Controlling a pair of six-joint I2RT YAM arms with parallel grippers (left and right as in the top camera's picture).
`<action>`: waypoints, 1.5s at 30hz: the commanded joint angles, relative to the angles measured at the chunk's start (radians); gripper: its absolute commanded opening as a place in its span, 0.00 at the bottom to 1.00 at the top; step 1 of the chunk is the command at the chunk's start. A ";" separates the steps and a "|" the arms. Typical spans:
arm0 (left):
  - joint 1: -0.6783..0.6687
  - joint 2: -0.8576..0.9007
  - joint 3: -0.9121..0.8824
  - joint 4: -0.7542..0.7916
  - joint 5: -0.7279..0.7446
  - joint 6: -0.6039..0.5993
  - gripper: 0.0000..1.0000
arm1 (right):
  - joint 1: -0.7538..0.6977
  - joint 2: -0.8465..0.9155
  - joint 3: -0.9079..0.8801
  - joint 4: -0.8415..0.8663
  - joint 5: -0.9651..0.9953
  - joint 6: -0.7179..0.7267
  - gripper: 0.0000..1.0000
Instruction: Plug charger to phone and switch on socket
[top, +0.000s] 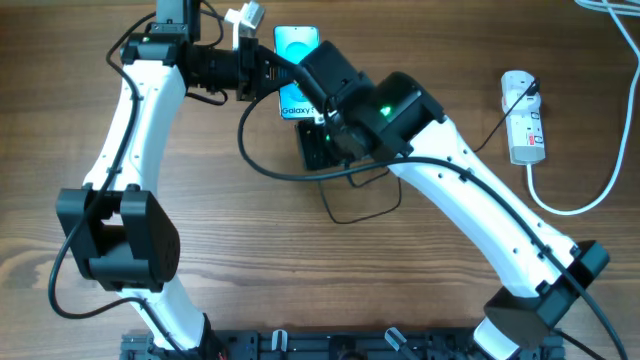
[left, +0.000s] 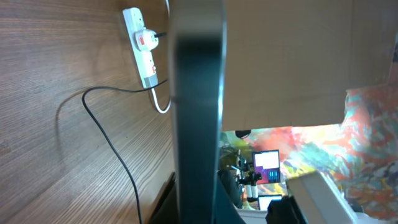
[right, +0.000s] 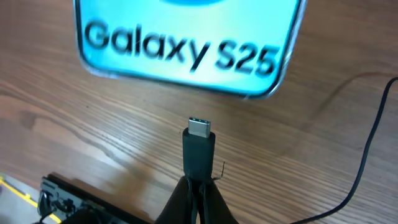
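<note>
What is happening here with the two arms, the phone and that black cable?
The right fingers hold the charger by its connector end. Its metal tip is aimed at the short edge of the phone but does not touch it yet. The left fingers seem to clamp the phone by its side to steady it. The charger runs across the table to the socket on the right. Whether its switch is on cannot be seen.

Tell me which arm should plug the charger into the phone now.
Right. The right gripper is shut on the charger, its metal tip pointing at the phone's near edge just ahead. The left gripper sits beside the phone, without the charger.
</note>
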 joint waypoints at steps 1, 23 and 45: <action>-0.007 -0.027 0.003 -0.001 0.066 0.041 0.04 | -0.006 -0.016 0.005 0.028 -0.042 0.007 0.04; -0.011 -0.027 0.003 -0.015 0.069 0.027 0.04 | -0.007 -0.009 0.004 0.037 -0.081 -0.012 0.04; -0.011 -0.027 0.003 -0.015 0.081 0.028 0.04 | -0.006 -0.008 0.004 0.034 -0.069 0.021 0.04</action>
